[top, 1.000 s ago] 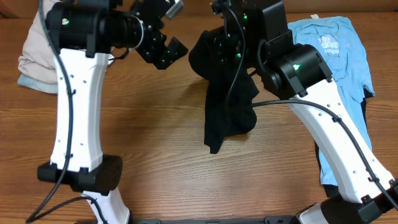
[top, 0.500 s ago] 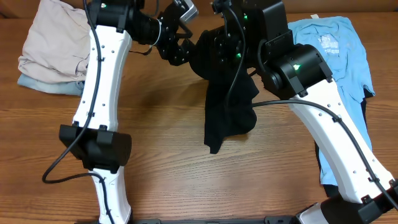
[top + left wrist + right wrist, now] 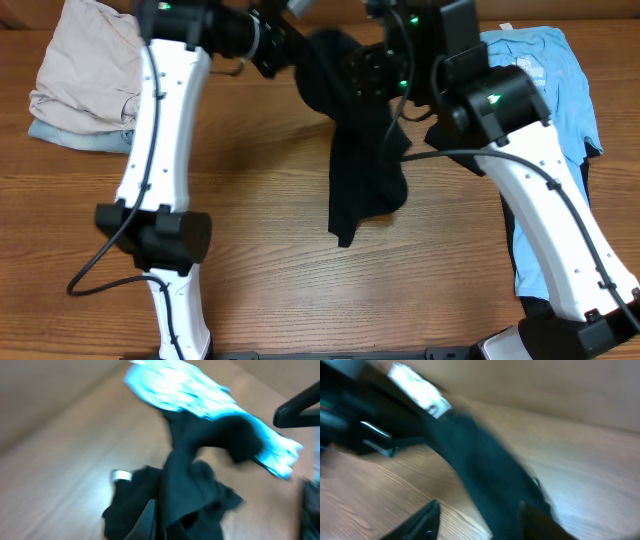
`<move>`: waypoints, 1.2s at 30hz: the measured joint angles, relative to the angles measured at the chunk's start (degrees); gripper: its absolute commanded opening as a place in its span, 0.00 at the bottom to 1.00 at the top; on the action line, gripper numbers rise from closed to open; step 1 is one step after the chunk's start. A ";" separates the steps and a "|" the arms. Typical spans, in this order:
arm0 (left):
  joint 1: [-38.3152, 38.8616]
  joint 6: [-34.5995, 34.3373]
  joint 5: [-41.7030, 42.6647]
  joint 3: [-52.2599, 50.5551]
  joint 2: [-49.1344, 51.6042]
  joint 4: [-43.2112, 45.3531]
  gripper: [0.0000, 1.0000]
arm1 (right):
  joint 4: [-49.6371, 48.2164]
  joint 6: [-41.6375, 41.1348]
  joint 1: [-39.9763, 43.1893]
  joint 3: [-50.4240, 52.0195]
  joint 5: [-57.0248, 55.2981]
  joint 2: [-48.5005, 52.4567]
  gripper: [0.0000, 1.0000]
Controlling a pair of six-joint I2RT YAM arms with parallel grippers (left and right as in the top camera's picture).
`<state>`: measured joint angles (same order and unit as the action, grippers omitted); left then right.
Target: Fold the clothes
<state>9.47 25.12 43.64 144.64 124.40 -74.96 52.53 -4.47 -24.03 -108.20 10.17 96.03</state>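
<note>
A black garment [image 3: 362,160] hangs above the wooden table, its lower end at the middle of the table. My left gripper [image 3: 297,42] is at the garment's top left corner, shut on the black cloth [image 3: 200,485]; in the left wrist view its fingers [image 3: 150,520] press together into the fabric. My right gripper [image 3: 368,68] is just right of it, at the top of the garment. Its fingers [image 3: 427,517] stand apart in the right wrist view, with the black garment [image 3: 485,475] running down between them. Both wrist views are blurred.
A light blue shirt [image 3: 545,75] lies spread at the back right, over a dark garment [image 3: 522,250] by the right arm's base. A beige pile of clothes [image 3: 80,70] sits at the back left on a pale blue piece [image 3: 60,135].
My left gripper swung right to the black garment's top corner and shut on it. My right gripper, shut on the garment before, has opened and shifted slightly right.
</note>
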 measured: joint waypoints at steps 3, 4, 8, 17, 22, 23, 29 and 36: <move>-1.95 -4.85 -5.75 4.15 -2.73 0.87 0.04 | 2.93 0.07 3.08 0.20 -0.72 0.00 0.86; -2.38 -5.97 -7.06 5.07 -4.07 1.25 0.04 | 3.87 0.07 4.09 0.44 -0.90 0.00 0.87; -3.19 -9.31 -10.40 7.65 -10.80 3.80 0.04 | 5.01 -0.09 6.51 2.64 -0.15 0.04 0.88; -2.82 -12.15 -11.78 9.46 -16.61 4.85 0.04 | 1.73 3.06 4.81 6.16 6.03 8.09 0.88; -2.82 -12.81 -13.22 9.31 -15.50 4.68 0.04 | 1.29 4.72 3.72 6.78 7.04 12.37 0.88; -2.82 -12.83 -13.49 9.22 -15.47 4.44 0.04 | 0.90 4.94 3.69 6.80 7.15 12.72 0.88; -2.82 -13.03 -15.87 9.16 -15.47 1.20 0.04 | -5.16 4.42 3.69 7.21 7.61 15.96 0.79; -2.82 -13.03 -23.10 9.16 -15.47 -3.69 0.04 | -16.09 -0.96 3.04 8.26 7.08 25.86 0.70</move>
<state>6.66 12.10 20.53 153.80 108.92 -78.65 36.45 -5.43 -20.99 -99.94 17.26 121.89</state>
